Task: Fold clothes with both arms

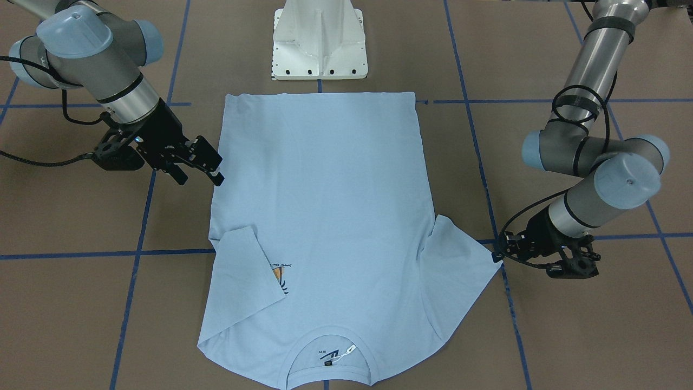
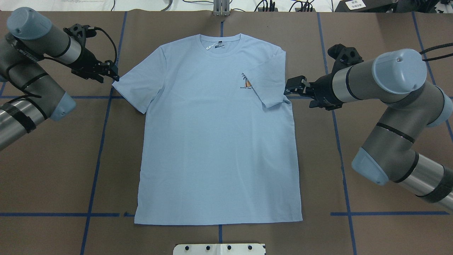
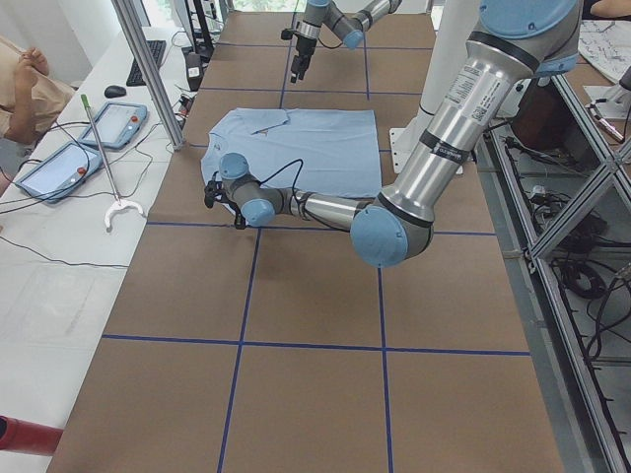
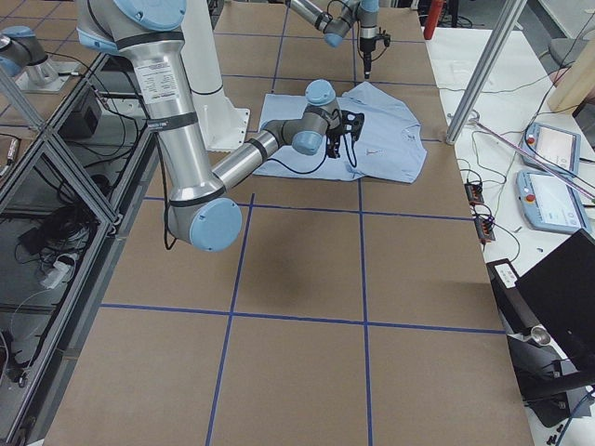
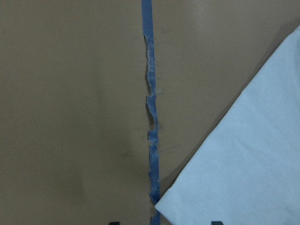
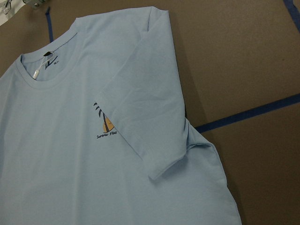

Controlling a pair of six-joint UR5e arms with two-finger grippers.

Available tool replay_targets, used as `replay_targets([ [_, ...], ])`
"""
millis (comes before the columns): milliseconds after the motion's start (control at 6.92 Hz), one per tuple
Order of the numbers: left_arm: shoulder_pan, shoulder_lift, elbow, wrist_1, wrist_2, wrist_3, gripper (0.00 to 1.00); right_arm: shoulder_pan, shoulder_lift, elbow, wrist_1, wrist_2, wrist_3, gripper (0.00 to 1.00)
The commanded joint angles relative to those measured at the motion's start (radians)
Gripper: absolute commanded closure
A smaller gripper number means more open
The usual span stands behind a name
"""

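Note:
The pale blue T-shirt (image 2: 219, 141) lies flat and chest up on the brown table, with its neck toward the far side. One sleeve (image 2: 270, 86) is folded in over the chest and covers part of the palm-tree print (image 6: 105, 124). My right gripper (image 2: 288, 86) hovers open just outside that fold and holds nothing. The other sleeve (image 2: 138, 85) lies spread out flat. My left gripper (image 2: 114, 73) is at that sleeve's outer tip (image 5: 161, 206). Its fingers stand apart on either side of the corner, so it is open.
The white pedestal base (image 1: 319, 43) stands just beyond the shirt's hem. Blue tape lines (image 5: 149, 93) cross the table. Along the operators' side are a metal post (image 3: 148, 69), tablets (image 3: 113, 123) and a seated person (image 3: 25, 89).

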Motion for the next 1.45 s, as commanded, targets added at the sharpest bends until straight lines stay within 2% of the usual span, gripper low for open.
replay_targets([
  [0, 0.033, -0.010, 0.010, -0.001, 0.042, -0.038, 0.40, 0.001, -0.001, -0.005, -0.001, -0.004, 0.001, 0.00],
  [289, 0.035, -0.011, 0.022, -0.001, 0.054, -0.039, 0.49, 0.001, 0.001, -0.005, -0.001, -0.006, 0.001, 0.00],
  [434, 0.035, -0.011, 0.022, -0.001, 0.054, -0.041, 0.90, 0.001, 0.001, -0.003, -0.001, -0.005, 0.001, 0.00],
  [578, 0.035, -0.011, 0.022, -0.001, 0.054, -0.041, 1.00, 0.001, 0.001, -0.005, -0.001, -0.006, 0.001, 0.00],
  [1012, 0.035, -0.030, -0.044, -0.042, 0.047, -0.101, 1.00, 0.001, -0.002, -0.011, -0.001, -0.006, -0.006, 0.00],
  [1301, 0.120, -0.123, -0.062, -0.042, 0.054, -0.271, 1.00, 0.002, -0.005, -0.011, -0.003, -0.014, -0.009, 0.00],
])
